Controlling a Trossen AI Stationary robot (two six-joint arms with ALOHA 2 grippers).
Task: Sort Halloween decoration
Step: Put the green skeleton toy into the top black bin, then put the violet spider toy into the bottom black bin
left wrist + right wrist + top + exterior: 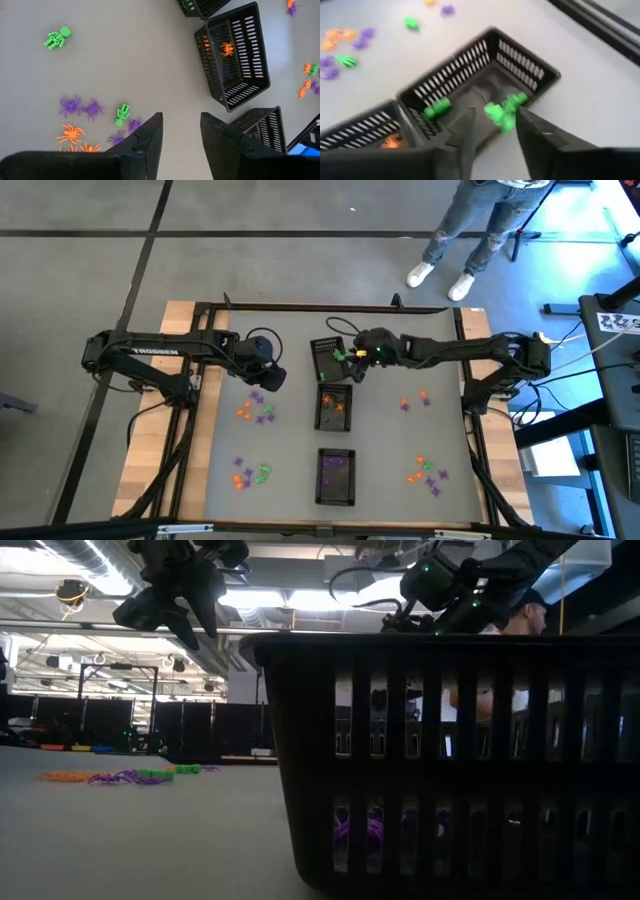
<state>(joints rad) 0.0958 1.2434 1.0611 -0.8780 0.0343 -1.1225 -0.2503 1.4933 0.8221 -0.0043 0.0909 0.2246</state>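
While three black mesh trays stand in a column down the grey table, the middle tray serves as landmark. Just beyond it, the right gripper hovers over the far tray, fingers apart, green trinkets between them and in that tray. Left of the middle tray, the left gripper hangs above purple, orange and green trinkets, fingers apart, holding nothing. Two orange spiders lie inside the middle tray.

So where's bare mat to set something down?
Bare: between the left clusters and middle tray; between the trays and right clusters. Crowded: the tray column, with the right hand over the far tray.
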